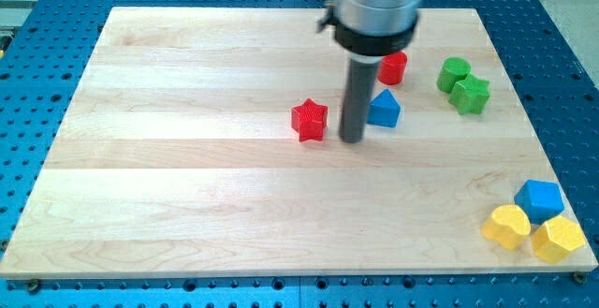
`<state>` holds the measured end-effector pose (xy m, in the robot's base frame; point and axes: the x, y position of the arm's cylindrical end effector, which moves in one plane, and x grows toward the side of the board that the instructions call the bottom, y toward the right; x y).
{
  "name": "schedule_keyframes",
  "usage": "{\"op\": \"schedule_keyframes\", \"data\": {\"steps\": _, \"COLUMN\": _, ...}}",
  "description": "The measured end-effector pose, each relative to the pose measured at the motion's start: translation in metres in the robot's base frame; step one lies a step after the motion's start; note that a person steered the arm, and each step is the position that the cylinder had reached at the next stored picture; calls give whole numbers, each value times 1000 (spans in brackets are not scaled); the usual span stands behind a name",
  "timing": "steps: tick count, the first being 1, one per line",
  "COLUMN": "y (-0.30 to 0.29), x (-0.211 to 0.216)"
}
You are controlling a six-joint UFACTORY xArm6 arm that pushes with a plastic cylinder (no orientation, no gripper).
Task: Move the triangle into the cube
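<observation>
The blue triangle block (384, 110) lies right of the board's middle. My tip (352, 140) rests on the board just left of it, close to or touching its left side. A red star block (309, 120) lies just left of my tip. A red round block (393, 67) sits just above the triangle, partly behind the rod. A blue cube-like block (540, 199) sits at the lower right, far from the triangle.
Two green blocks, a round one (453, 72) and a star-like one (471, 95), touch each other at the upper right. Two yellow blocks (506, 226) (559, 239) flank the blue block near the board's lower right corner. The wooden board (187, 158) lies on a blue perforated table.
</observation>
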<state>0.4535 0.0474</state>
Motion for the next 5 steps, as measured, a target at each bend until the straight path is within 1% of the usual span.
{"op": "schedule_keyframes", "data": {"steps": 1, "y": -13, "x": -27}}
{"op": "schedule_keyframes", "data": {"steps": 2, "y": 0, "x": -62}}
{"op": "schedule_keyframes", "data": {"steps": 3, "y": 18, "x": -61}}
{"op": "schedule_keyframes", "data": {"steps": 4, "y": 66, "x": -54}}
{"op": "schedule_keyframes", "data": {"steps": 5, "y": 86, "x": -40}}
